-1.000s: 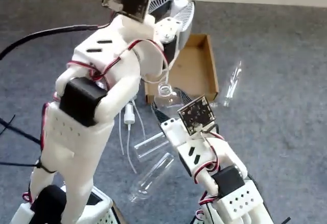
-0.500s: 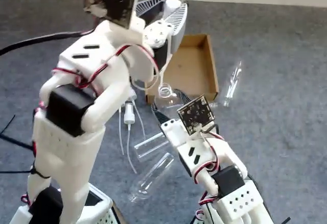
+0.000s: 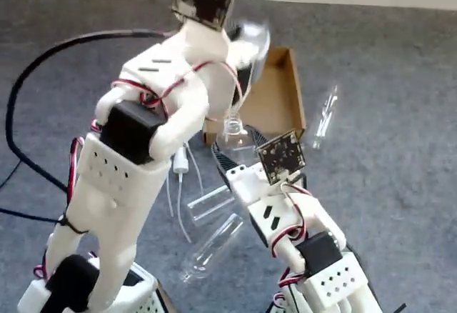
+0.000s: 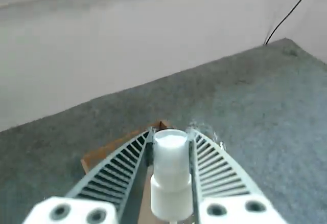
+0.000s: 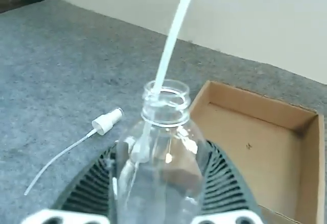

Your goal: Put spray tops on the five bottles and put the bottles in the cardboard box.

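Observation:
My left gripper is shut on a white spray top; in the high view this gripper hangs above the cardboard box's far edge. The spray top's thin tube runs down into the open neck of a clear bottle. That bottle stands upright in my right gripper, which is shut on its body just in front of the cardboard box. Two more clear bottles lie on the carpet near the arms. A third lies right of the box.
A loose spray top with its tube lies on the grey carpet left of the held bottle, also seen as the loose spray top from the right wrist. The box is open-topped. A black cable loops at the left.
The left arm moved down, bringing the spray top lower over the held bottle; its tube now enters the bottle's neck. The right arm stayed almost still.

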You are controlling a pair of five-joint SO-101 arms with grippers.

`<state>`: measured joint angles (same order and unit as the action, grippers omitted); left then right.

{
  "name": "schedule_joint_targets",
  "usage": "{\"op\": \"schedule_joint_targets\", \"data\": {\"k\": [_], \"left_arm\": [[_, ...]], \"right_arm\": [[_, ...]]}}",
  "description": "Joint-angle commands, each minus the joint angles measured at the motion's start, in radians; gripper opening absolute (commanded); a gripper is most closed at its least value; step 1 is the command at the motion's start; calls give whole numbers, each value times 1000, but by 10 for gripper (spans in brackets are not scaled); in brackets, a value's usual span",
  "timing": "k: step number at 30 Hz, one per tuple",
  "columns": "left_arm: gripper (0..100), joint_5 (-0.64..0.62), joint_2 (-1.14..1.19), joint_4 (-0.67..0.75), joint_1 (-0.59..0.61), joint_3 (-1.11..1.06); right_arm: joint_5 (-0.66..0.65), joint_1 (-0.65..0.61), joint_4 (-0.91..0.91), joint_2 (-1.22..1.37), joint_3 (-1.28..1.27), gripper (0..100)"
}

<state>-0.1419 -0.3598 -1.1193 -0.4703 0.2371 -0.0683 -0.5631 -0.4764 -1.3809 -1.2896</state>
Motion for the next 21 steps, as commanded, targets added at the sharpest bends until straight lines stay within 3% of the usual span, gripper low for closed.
{"op": "schedule_joint_targets", "data": {"k": [1,11,15,21], "left_arm": [[21,-2,-114,-2,-7,-125],[121,2,-329,57,-7,-509],[123,91,-357,61,-12,-516],[123,98,-412,58,-1,-392]], "right_arm": [[14,18,-4,-18,16,4],[18,16,-2,-19,16,4],[20,16,-2,-19,15,8],[20,16,-1,-19,13,9]]}}
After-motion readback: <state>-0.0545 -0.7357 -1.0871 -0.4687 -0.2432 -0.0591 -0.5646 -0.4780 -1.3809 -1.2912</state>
